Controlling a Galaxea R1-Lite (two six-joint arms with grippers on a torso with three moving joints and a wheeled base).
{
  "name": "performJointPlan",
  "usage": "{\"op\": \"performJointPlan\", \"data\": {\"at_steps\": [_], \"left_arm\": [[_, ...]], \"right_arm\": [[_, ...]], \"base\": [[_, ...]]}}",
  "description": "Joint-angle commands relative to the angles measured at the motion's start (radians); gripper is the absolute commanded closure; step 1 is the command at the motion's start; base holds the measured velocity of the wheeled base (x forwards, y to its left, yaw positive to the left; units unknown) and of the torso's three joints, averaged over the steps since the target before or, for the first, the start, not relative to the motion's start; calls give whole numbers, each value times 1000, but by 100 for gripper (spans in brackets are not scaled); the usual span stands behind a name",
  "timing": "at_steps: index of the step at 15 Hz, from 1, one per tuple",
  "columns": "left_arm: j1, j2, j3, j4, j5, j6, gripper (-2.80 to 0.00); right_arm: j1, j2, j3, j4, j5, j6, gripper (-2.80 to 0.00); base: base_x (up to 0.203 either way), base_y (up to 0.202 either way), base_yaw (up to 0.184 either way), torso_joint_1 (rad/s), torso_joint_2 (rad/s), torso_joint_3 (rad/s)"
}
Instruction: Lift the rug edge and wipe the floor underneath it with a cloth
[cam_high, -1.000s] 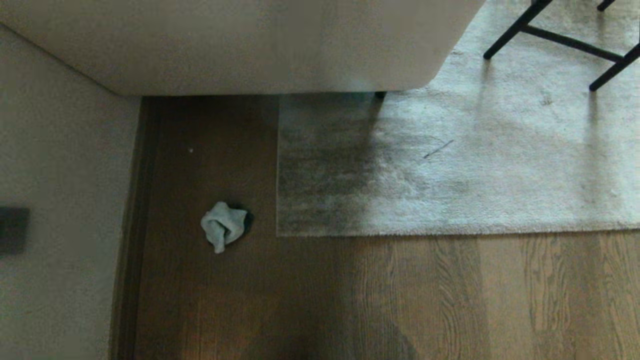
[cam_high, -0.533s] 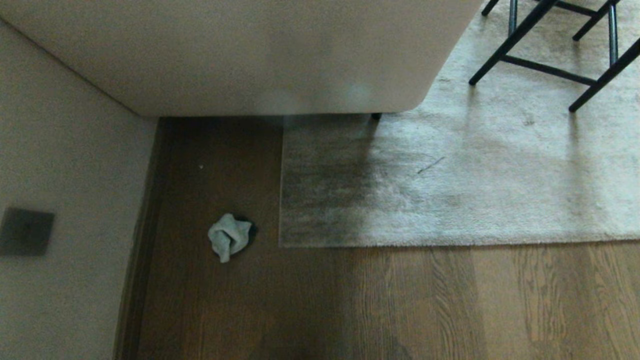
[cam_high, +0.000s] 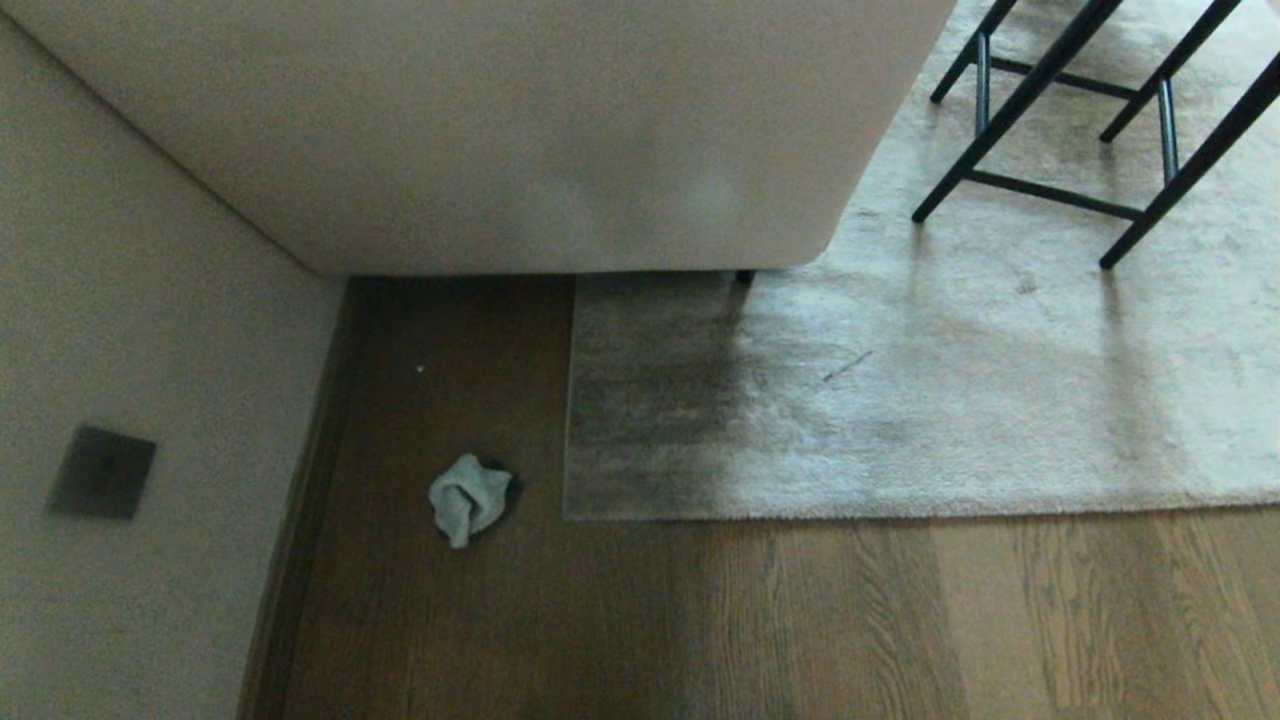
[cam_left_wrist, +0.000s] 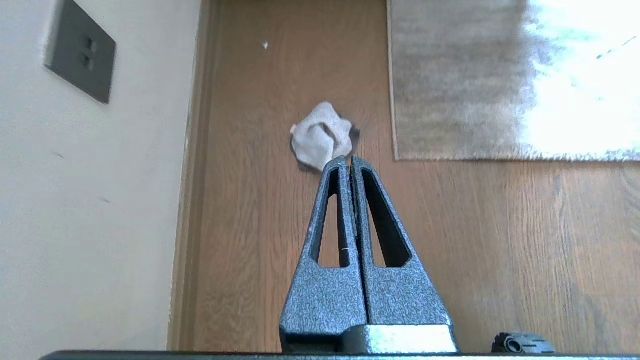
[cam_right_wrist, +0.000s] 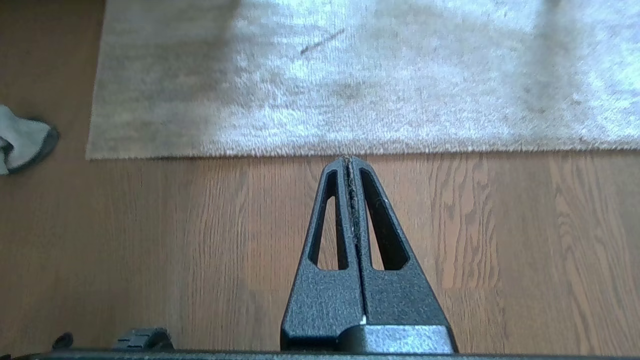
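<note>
Dim light is reaching the floor (cam_high: 800, 620); the sofa (cam_high: 500, 130) is shadowing the rug edge (cam_high: 640, 500). Beyond the left tool (cam_left_wrist: 348, 159), glare is whitening the rug's pile.

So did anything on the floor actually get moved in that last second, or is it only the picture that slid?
Only the view shifted: the head camera tilted, so everything slides down the picture and more of the black chair legs shows. Nothing was grabbed or released. The cloth lies on the floor beside the rug edge, as before. Both the left gripper and right gripper remain shut and empty.
</note>
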Motion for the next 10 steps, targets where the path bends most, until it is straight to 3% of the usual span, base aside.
{"op": "performJointPlan", "data": {"at_steps": [1,10], "left_arm": [[0,0,2,-2,0,0,0],[0,0,0,-2,0,-4,0]], "right_arm": [[0,1,0,-1,0,0,0],[0,1,0,-1,0,0,0]], "base": [[0,0,0,-7,2,193],[0,0,0,3,2,201]]}}
